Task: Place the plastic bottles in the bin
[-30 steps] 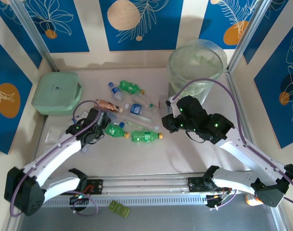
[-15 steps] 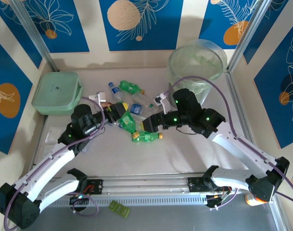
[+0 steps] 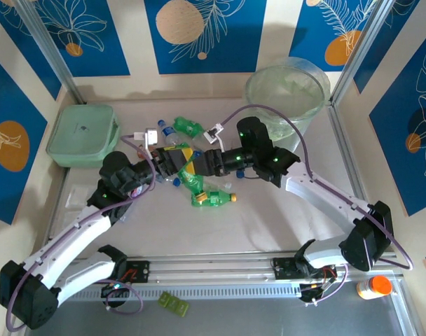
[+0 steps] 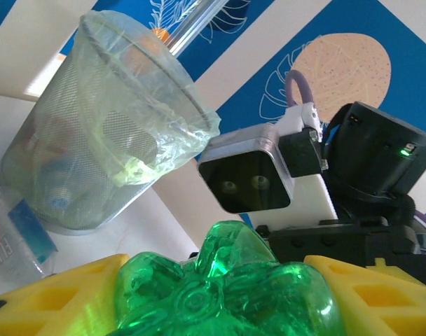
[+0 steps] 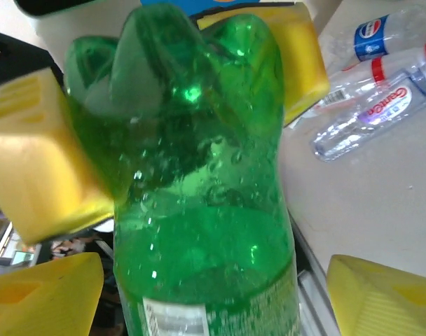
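Top external: the lined bin (image 3: 324, 91) stands far right, contents unclear; a lidded box (image 3: 82, 134) sits far left. Over the table (image 3: 269, 217), the left gripper (image 3: 187, 159) clamps a green bottle (image 5: 199, 210); the right gripper (image 5: 213, 301) straddles it, jaws apart. Nearby lie loose bottles (image 3: 213, 198); blue-patterned walls (image 3: 202, 35) stand behind.

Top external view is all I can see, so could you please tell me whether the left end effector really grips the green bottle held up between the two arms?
Observer: Yes. In the right wrist view the left end effector has its yellow pads clamped on the base of the green bottle.
Operator: Thank you. Is the right end effector shut on it too?
Observer: No. The right end effector is open; its own pads flank the bottle's body, with a gap on one side.
Operator: And the bin?
Observer: In the left wrist view the bin stands upright, and blurred shapes show through its wall.
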Available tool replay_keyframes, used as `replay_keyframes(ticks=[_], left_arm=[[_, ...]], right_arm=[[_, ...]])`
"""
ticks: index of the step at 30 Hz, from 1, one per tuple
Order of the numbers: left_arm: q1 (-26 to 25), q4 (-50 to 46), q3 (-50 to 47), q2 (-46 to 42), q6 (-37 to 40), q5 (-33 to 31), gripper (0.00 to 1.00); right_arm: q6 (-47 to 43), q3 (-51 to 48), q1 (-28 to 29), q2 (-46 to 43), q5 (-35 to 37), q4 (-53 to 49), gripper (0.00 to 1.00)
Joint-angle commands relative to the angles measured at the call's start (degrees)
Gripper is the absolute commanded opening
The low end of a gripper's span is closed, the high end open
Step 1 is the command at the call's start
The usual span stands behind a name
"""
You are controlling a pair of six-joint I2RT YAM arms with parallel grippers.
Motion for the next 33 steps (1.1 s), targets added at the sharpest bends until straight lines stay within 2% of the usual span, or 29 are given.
replay_keyframes(ticks=[1,6,9,13,15,20,22,28,32,33], left_arm=[[-0.8,4.0,1.4,0.1,0.3,2.0,0.43],[-0.9,3.4,1.7,0.2,0.6,2.2,0.43],[-0.9,1.4,2.4,-0.1,1.4,1.7,0.47],[-0.9,-0.5,3.4,-0.5,1.9,1.6,0.61],[-0.9,-4.8,4.9,-1.2,3.3,0.1,0.72],[-0.9,-18.9,10.2,-5.9,11.6,-8.7,0.89],[-0.9,-22.5,12.2,-7.5,14.4,-11.1,0.93],[-0.9,-35.3,18.8,-9.0,21.5,-15.4,0.92],[-0.9,-39.4,20.5,-8.2,25.0,-12.1,0.91],[-0.9,-40.4,20.5,-8.0,25.3,-12.1,0.9]], right_arm=[[6.0,-1.1,0.0,0.8,-5.0,9.4,0.76],[7.6,-1.7,0.1,1.4,-5.2,11.2,0.52],[8.0,-2.0,0.2,1.0,-5.6,11.8,0.42],[7.9,-2.7,0.1,0.0,-4.6,11.6,0.41],[7.7,-3.1,-0.1,-0.9,-3.5,11.3,0.41],[3.6,-1.6,-0.9,-3.7,0.6,4.0,0.41],[0.8,-0.8,-1.3,-5.1,4.0,-0.5,0.41],[-6.2,3.1,-5.5,-9.5,13.5,-13.9,0.38],[-11.6,9.1,-10.9,-11.7,26.1,-26.5,0.36],[-12.5,10.2,-13.3,-12.0,26.5,-28.2,0.35]])
